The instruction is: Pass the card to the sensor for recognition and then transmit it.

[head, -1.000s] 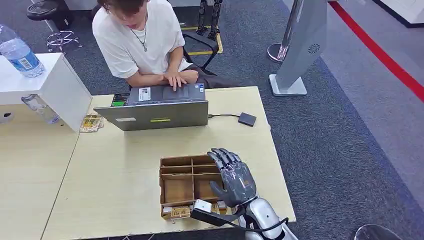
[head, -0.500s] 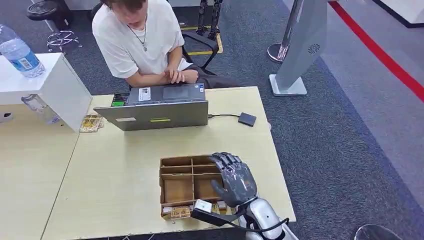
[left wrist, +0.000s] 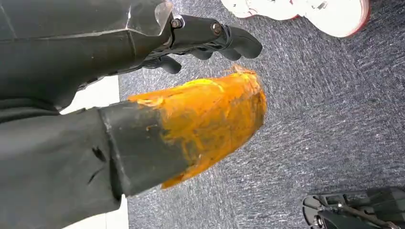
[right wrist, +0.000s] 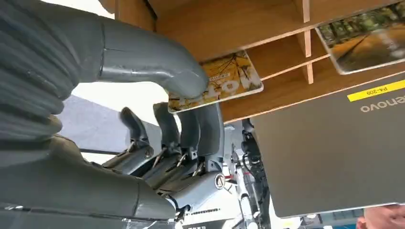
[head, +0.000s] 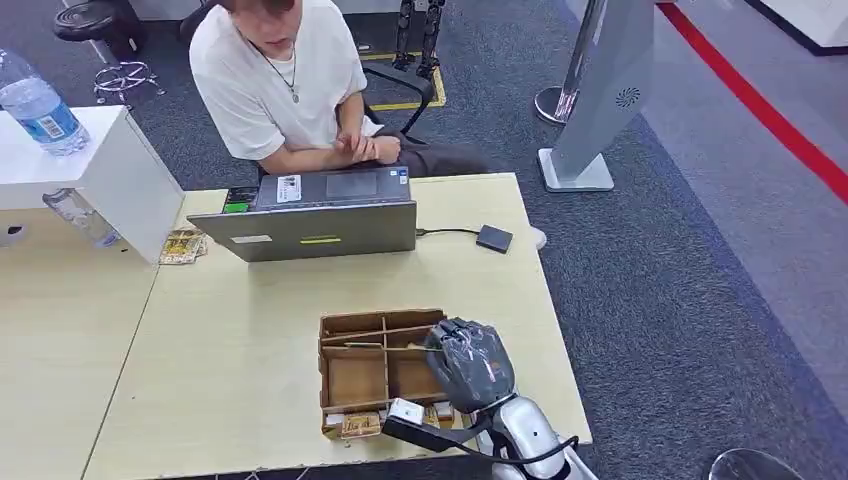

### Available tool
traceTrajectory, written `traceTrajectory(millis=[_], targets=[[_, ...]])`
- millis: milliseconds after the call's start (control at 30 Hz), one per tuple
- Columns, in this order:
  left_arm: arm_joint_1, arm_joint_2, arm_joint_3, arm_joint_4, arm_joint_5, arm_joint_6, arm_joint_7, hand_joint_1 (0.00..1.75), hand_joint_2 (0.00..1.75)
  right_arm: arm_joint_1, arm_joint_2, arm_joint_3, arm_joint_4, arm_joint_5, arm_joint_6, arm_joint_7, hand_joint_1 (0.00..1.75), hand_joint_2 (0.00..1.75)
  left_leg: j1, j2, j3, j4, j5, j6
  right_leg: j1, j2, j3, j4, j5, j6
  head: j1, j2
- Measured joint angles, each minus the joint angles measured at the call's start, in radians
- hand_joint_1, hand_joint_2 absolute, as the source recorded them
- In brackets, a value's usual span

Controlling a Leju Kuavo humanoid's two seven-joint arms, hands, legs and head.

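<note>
A wooden divided box (head: 352, 381) stands near the table's front edge. My right hand (head: 470, 364) hovers over its right side with fingers curled in. It pinches a yellow card (head: 386, 347) that juts out to the left, seen edge-on. The right wrist view shows the thumb (right wrist: 157, 71) pressing on the yellow card (right wrist: 229, 78), with the fingers (right wrist: 191, 131) under it. Another card (right wrist: 365, 36) lies in a box compartment. A small black sensor (head: 494, 238) sits at the table's right, wired to the laptop. My left hand (left wrist: 191, 100) hangs over carpet, holding nothing.
A grey laptop (head: 318, 216) stands behind the box, with a seated person (head: 285, 85) in a white shirt beyond it. A white block (head: 110, 170) bearing a water bottle (head: 38, 108) is at the left. A grey stand (head: 600, 100) rises from the carpet at the right.
My right hand went from flat and spread over the box to curled, and now pinches a card raised above the compartments. The person's hands left the laptop keyboard.
</note>
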Motion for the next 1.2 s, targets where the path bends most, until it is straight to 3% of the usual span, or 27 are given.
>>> traceTrajectory(millis=[100,467,767,1200], targets=[[0.0,0.0,0.001,0.0,-0.002,0.0,0.0,0.0,0.0,0.0,0.0,0.0,0.0,0.006,0.0,0.003,1.75,1.75,0.0,0.0,0.0,0.0,0.0,0.0,0.0,0.0,0.0,0.0,0.0,0.0,0.0,0.0],[0.0,0.0,0.002,0.0,-0.006,0.0,0.0,0.0,0.0,0.003,-0.004,0.001,-0.015,0.03,-0.039,-0.006,1.75,1.75,0.0,0.0,0.0,0.0,0.0,0.0,0.0,0.0,0.0,0.0,0.0,0.0,0.0,0.0],[0.0,-0.001,0.016,0.0,-0.022,0.0,0.0,0.0,0.0,0.058,0.01,-0.061,-0.149,0.049,-0.044,-0.145,1.75,1.75,0.0,0.0,0.0,0.0,0.0,0.0,0.0,0.0,0.0,0.0,0.0,0.0,0.0,0.0],[-0.001,-0.003,0.034,0.0,-0.039,0.001,0.0,0.0,0.0,0.103,0.075,-0.15,-0.313,0.002,-0.044,-0.268,1.75,1.75,0.0,0.0,0.0,0.0,0.0,0.0,0.0,0.0,0.0,0.0,0.0,0.0,0.0,0.0]])
